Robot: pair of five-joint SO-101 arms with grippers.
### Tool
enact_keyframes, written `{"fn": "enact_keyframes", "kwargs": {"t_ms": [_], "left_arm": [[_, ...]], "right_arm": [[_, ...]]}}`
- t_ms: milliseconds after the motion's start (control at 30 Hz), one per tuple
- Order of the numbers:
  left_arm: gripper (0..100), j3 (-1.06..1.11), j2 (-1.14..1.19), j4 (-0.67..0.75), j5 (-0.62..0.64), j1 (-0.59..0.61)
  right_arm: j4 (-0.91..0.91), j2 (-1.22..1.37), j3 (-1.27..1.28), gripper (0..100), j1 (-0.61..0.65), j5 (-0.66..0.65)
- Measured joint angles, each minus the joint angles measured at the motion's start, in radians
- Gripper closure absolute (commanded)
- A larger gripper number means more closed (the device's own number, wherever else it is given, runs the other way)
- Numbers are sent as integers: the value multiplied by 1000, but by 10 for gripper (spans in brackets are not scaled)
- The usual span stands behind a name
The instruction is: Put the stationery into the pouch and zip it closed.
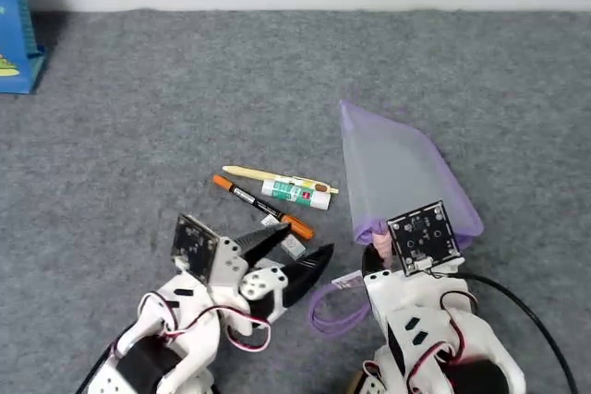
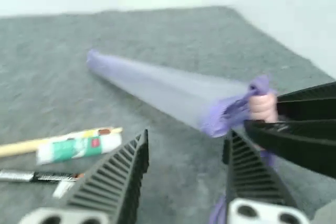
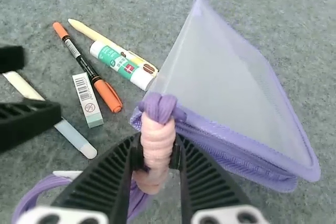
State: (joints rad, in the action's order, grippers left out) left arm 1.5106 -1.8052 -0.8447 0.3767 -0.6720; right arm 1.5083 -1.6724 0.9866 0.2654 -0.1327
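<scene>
Clearly, right hand (image 3: 156, 153) pinches the pink pull (image 3: 156, 132) on the pouch (image 3: 231, 87) (right wrist view); left hand (image 2: 186, 142) spread.

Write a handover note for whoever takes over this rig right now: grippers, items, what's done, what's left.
Right gripper: jaws shut on the pink zip pull at the near corner of the purple pouch.
Left gripper: jaws open, empty, above the near end of the stationery.
Stationery: pencil, glue stick, orange marker, eraser and pale tube all lie on the grey mat, on the left arm's side of the pouch.
Done: zip pull gripped; nothing loaded.
Left: put in all five items, then zip closed. How far the zip is open cannot be told.
</scene>
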Motion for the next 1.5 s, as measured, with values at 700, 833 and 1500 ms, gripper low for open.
{"fn": "enact_keyframes", "kwargs": {"t_ms": [700, 833, 1500], "left_arm": [[805, 143, 0, 87, -35, -77], [806, 153, 0, 87, -41, -75], [805, 153, 0, 89, -48, -41]], "right_arm": [[72, 0, -75, 991, 216, 109], [77, 0, -75, 991, 238, 109], [107, 0, -75, 991, 301, 109]]}}
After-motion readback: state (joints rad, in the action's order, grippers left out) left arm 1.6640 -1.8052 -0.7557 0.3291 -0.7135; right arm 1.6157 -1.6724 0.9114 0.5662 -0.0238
